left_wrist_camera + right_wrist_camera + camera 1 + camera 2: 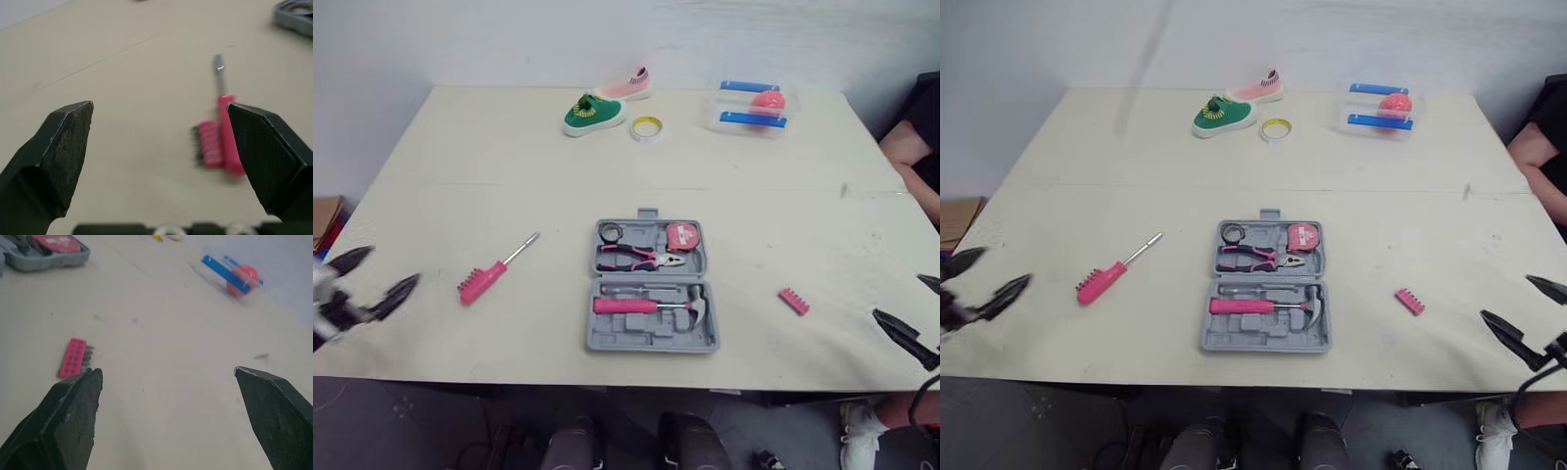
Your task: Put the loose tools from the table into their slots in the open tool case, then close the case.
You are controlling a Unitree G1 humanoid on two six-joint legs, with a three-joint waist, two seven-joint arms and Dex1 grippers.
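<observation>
Three loose tools wait on the tabletop point(489, 147): one pink screwdriver point(492, 271) and one small pink bit holder to the left of the open tool case point(651, 338), and another small pink bit holder point(793, 301) to its right, all well apart from the case. The left gripper point(386, 271) hovers near the screwdriver with its fingers point(63, 142) wide apart. The right gripper point(1508, 297) is near the right bit holder, also spread open and holding nothing.

Be careful with the risks. All three tools lie flat and low, so I think a finger that comes down a little off will push the tool away instead of catching it. The right bit holder is not far from the front edge and could slide off. A tool not pressed fully into its slot would probably stop the case from closing.

Inside the case I count one hammer point(651, 305), one pair of pliers point(641, 259) and one tape measure point(681, 236). On the far side are two shoes point(594, 115), one yellow tape roll point(646, 128) and one clear box point(751, 108).
</observation>
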